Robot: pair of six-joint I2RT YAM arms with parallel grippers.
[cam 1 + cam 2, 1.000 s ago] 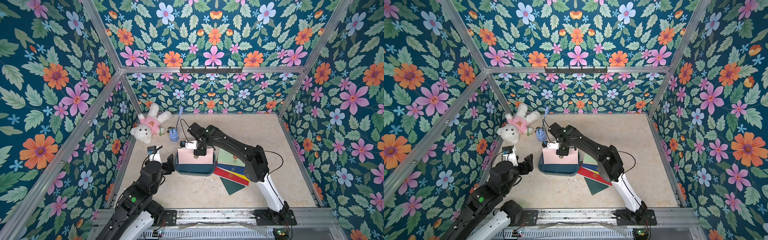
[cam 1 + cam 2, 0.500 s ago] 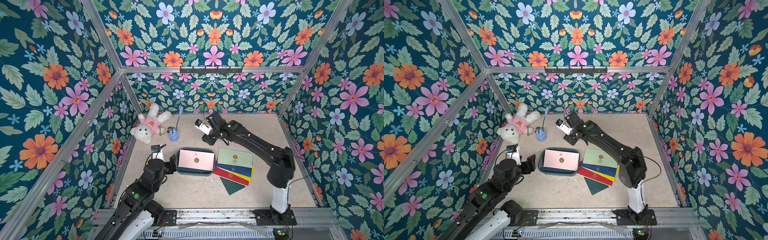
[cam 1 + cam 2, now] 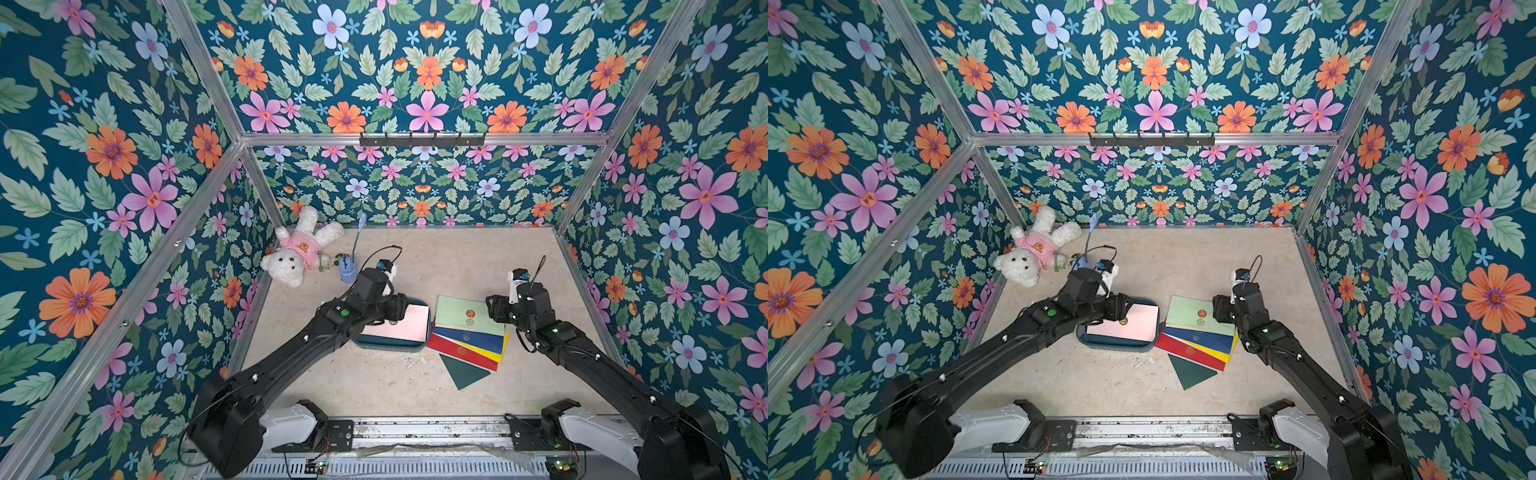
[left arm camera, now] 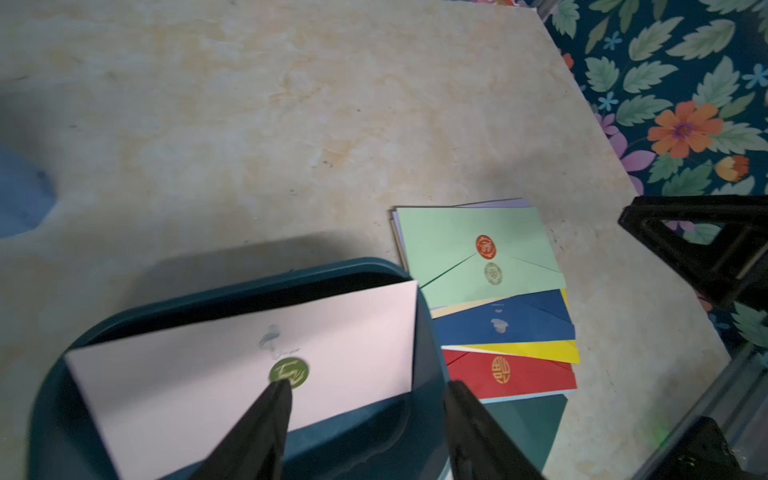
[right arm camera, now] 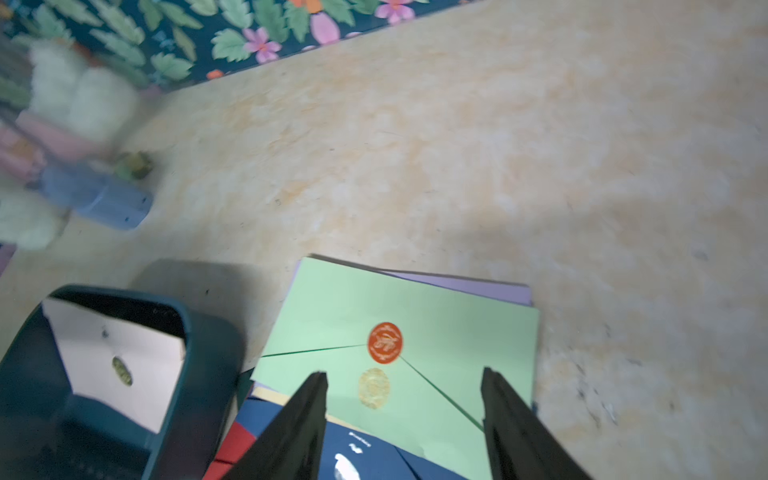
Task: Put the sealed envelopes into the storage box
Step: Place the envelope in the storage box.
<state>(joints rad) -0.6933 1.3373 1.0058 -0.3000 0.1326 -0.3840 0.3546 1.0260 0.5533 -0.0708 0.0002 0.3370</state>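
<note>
Your left fingers (image 4: pixel 266 424): apart, over the pink envelope (image 4: pixel 187 382), olive-gold seal, lying in the teal storage box (image 4: pixel 232 286). Your right fingers (image 5: pixel 299 415): apart, above the light green envelope (image 5: pixel 415 303), red seal, topping the fanned stack (image 3: pixel 469 340) beside it.

The box (image 3: pixel 388 345), a shallow dark teal tray with rounded corners, sits on the table (image 3: pixel 374 386). A pink envelope (image 3: pixel 401 326) lies askew in it, its green-gold seal facing up. Just beside the box the others lie flat and fanned. The light green envelope (image 3: pixel 461 311) is on top with a red and a gold seal. Lilac (image 4: pixel 498 203) peeks out beneath it, then come navy (image 3: pixel 478 337), yellow (image 3: pixel 498 353), red (image 3: pixel 451 348) and dark green (image 3: pixel 463 372).
</note>
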